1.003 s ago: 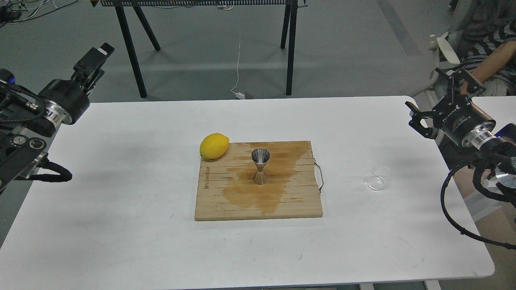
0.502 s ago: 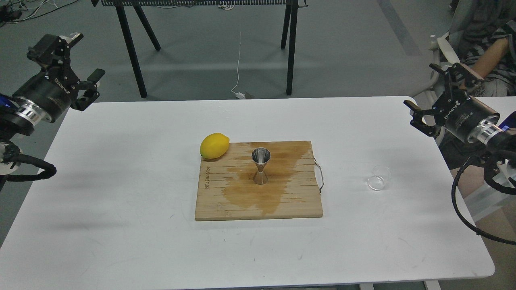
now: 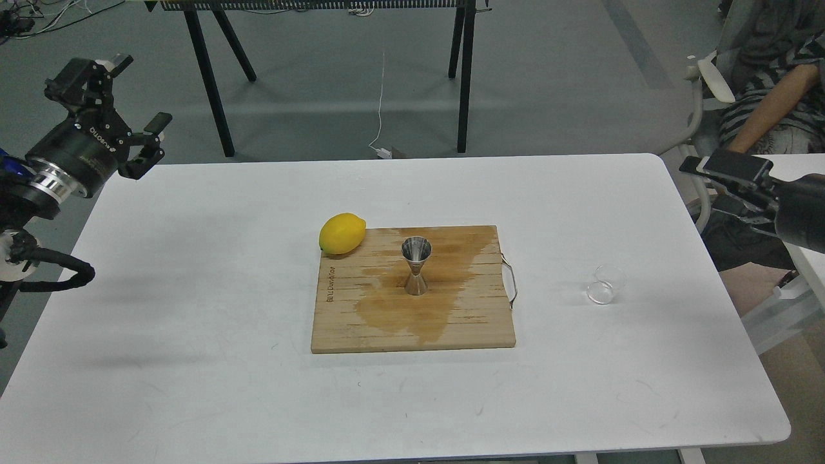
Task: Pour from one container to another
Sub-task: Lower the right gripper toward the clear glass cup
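The clear glass cup (image 3: 606,285) sits on the white table, right of the board, with nothing touching it. The steel jigger (image 3: 416,265) stands upright in the middle of the wooden cutting board (image 3: 348,322), on a dark wet stain. My left gripper (image 3: 138,90) hovers open and empty beyond the table's far left corner, far from both. My right gripper (image 3: 725,187) is at the right edge, above and to the right of the cup. It is seen side-on, so its fingers cannot be told apart.
A yellow lemon (image 3: 342,232) lies at the board's far left corner. The board has a wire handle (image 3: 512,280) on its right side. A seated person (image 3: 767,109) is beyond the table's far right corner. Black stand legs (image 3: 206,77) rise behind the table.
My right gripper has rolled from an open, face-on pose to side-on and drawn back right. The left gripper turned face-on and open a second ago, then held still. Cup and jigger are unmoved.
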`<action>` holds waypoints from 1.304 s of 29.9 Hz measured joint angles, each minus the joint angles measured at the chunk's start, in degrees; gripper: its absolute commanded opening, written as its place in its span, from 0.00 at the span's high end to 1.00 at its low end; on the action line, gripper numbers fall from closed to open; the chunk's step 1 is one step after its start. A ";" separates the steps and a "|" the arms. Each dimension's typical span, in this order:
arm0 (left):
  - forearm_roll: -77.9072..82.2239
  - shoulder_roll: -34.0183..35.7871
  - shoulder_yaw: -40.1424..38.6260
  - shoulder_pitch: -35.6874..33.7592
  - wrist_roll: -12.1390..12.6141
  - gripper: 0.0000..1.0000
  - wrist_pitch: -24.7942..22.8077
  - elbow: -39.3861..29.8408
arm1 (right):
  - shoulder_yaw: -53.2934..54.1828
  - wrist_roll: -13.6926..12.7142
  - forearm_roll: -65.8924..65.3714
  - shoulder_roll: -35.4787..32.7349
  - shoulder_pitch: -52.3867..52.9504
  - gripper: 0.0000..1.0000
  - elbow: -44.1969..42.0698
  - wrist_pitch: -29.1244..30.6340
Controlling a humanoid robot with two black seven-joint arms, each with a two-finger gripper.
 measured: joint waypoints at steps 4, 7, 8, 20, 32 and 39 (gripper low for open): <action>-0.02 0.12 -0.06 0.27 -0.14 0.00 0.01 0.00 | -4.79 0.36 -10.72 -1.56 -0.62 0.01 0.78 -4.80; -0.07 0.17 -0.06 0.39 -0.14 0.00 0.00 0.00 | -7.75 0.72 -16.28 -1.60 -1.47 0.01 0.78 -8.64; -0.08 0.26 -0.06 0.44 -0.15 0.00 0.01 0.00 | -8.39 0.97 -17.00 -1.53 -1.86 0.01 0.78 -9.60; -0.08 1.24 -0.22 0.70 -0.15 0.00 0.01 -0.07 | -9.23 8.84 22.76 -2.61 -4.19 0.04 2.00 -13.47; -0.17 2.13 -0.25 0.76 -0.15 0.00 0.01 -0.15 | -9.41 18.71 72.21 -3.05 -10.63 0.04 0.92 0.39; -0.18 2.16 -0.32 0.76 -0.01 0.00 0.02 -0.30 | -9.36 21.67 81.94 7.29 -17.28 0.03 -6.66 8.77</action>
